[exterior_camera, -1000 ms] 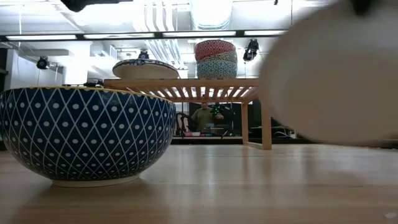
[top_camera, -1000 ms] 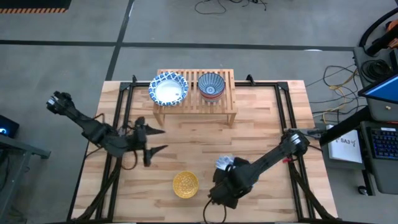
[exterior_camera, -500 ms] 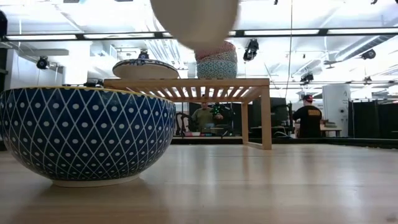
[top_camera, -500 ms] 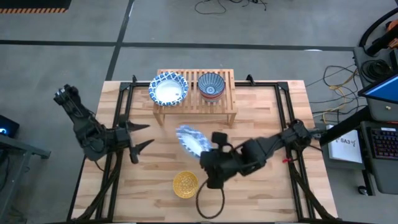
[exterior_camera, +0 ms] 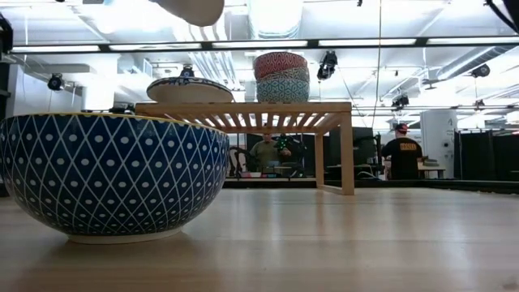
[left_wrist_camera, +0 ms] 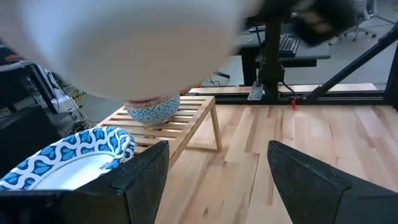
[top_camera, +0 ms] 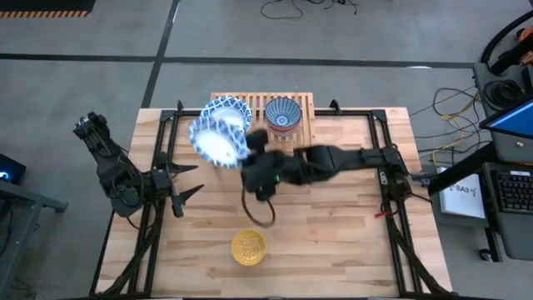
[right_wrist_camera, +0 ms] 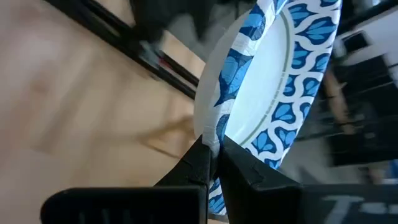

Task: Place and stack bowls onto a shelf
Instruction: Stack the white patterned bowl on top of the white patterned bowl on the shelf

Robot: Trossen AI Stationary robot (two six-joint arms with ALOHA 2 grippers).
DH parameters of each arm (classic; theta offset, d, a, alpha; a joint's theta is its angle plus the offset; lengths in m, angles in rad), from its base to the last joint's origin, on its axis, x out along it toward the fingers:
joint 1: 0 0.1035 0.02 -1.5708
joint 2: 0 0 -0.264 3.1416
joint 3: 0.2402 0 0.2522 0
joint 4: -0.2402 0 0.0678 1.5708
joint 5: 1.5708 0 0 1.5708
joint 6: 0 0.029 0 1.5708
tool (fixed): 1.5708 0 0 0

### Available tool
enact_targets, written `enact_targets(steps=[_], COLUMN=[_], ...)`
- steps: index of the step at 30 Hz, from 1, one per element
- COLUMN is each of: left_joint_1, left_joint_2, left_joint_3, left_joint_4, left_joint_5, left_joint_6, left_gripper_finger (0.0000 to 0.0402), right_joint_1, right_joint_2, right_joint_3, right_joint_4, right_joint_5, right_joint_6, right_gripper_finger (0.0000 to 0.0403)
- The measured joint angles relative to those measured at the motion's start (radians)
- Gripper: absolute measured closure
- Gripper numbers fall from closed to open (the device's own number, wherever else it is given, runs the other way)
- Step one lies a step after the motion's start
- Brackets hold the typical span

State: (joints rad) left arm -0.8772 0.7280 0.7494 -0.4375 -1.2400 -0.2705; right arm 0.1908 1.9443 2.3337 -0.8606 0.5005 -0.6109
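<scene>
From above, the right tool (top_camera: 242,147) held a white bowl (top_camera: 216,139) by its rim, tilted, just in front of the shelf (top_camera: 301,133) at the table's (top_camera: 350,225) far edge. A blue-rimmed bowl (top_camera: 230,111) and a stack (top_camera: 283,116) sat on the shelf. A yellow bowl (top_camera: 248,247) sat by the near edge. The left tool (top_camera: 188,182) hung spread wide near the left edge.

Low down, the yellow bowl's blue outside (exterior_camera: 113,174) filled the foreground, the shelf (exterior_camera: 243,113) behind.

Left wrist: fingers (left_wrist_camera: 140,180) well apart.

Right wrist: fingers (right_wrist_camera: 198,167) pinching the rim (right_wrist_camera: 214,127).
</scene>
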Motion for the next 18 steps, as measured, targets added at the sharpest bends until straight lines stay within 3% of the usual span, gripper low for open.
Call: enact_targets(steps=[4, 11, 18], left_joint_1=[-0.001, -0.021, -0.027], left_joint_2=[-0.004, -0.007, -0.008], left_joint_3=[0.0, 0.0, 0.0], left_joint_4=[0.0, 0.001, 0.001], left_joint_5=[0.0, 0.0, 0.0], left_joint_6=[-0.003, -0.004, -0.003], left_gripper_finger=[0.0146, 0.0146, 0.0146], right_joint_1=[-0.088, -0.235, -0.289], right_joint_2=[0.008, 0.018, 0.055], right_joint_3=[-0.004, -0.042, -0.078], right_joint_4=[0.038, 0.039, 0.088], right_joint_5=[0.005, -0.007, -0.056], right_joint_6=[-0.111, -0.147, -0.211], right_gripper_finger=[0.0391, 0.039, 0.039])
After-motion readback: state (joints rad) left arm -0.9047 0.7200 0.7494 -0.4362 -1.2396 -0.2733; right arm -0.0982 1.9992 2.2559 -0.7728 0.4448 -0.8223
